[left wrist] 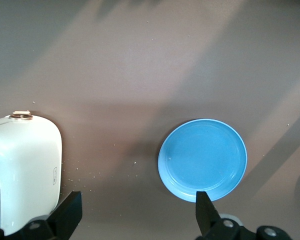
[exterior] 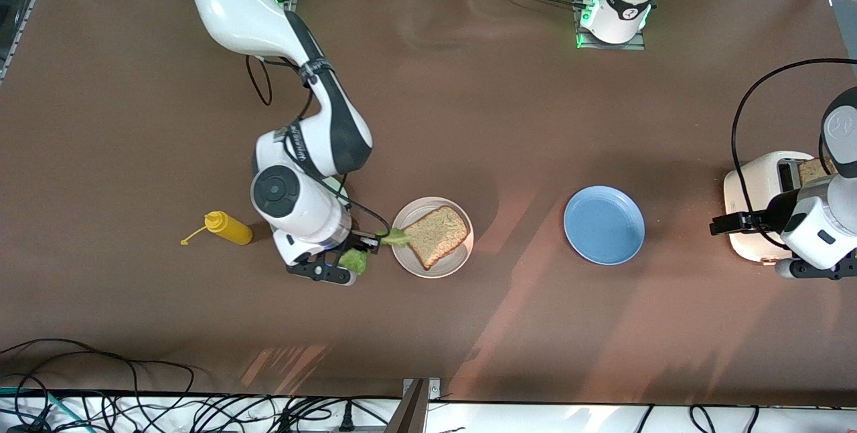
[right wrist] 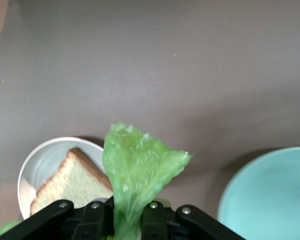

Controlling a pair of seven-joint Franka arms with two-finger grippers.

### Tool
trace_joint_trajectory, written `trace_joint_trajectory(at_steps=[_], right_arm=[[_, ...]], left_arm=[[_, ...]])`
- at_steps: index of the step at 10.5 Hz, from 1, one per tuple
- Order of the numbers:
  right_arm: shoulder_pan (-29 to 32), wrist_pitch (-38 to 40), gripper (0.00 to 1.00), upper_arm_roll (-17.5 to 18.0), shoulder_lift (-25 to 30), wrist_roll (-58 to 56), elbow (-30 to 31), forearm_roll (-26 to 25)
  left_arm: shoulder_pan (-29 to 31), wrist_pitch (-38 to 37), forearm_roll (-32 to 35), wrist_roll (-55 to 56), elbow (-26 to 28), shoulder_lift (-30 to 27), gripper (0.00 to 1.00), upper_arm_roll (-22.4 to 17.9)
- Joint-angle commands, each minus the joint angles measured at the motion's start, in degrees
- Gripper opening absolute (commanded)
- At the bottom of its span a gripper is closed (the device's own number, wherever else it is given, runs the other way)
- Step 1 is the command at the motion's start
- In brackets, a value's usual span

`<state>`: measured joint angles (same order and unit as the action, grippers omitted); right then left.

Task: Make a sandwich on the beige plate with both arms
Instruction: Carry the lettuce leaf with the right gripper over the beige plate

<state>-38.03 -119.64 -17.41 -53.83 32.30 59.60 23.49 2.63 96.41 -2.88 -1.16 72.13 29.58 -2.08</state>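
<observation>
One slice of bread [exterior: 436, 235] sits on the beige plate [exterior: 462, 259] so far, and the right gripper [exterior: 372, 243] hangs just off its rim, pinching a lettuce leaf [exterior: 396, 237], probably the next layer. Over at the toaster [exterior: 753, 182] the left gripper [exterior: 720, 225] waits.

Left wrist view: its fingers [left wrist: 206, 210] are spread wide above the table, blue plate [left wrist: 202, 159] beside the toaster.

Right wrist view: the leaf dangles from pressed-together fingers, with a mint plate [right wrist: 270, 195] nearby.

This is a robotics lab set up as a mock kitchen. Two white robot arms [exterior: 294, 125] are bolted to a brown table [exterior: 428, 326], loose black cables [exterior: 134, 406] trail along its edge, and a toaster [exterior: 763, 199] stands on it.
</observation>
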Motion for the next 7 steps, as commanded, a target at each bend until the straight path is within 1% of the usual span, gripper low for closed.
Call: trace_joint_trajectory(at_steps=[1,4,7], right_arm=[[-3.1,-5.6,0.00,-1.3,-4.4,8.8,-3.5,1.5],[-6.5,-10.0,0.00,-1.1,-6.0,17.4,-3.5,1.5],[-7.7,-10.5,0.00,-0.6,-7.2,20.5,-3.5,1.5]], left_arm=[[0.4,-0.3,1.5,-1.2,1.1,-1.1,1.00,0.4],[0.4,-0.3,1.5,-1.2,1.3,-1.1,1.00,0.4],[0.3,-0.3,1.6,-1.2,1.3,-1.1,1.00,0.4]])
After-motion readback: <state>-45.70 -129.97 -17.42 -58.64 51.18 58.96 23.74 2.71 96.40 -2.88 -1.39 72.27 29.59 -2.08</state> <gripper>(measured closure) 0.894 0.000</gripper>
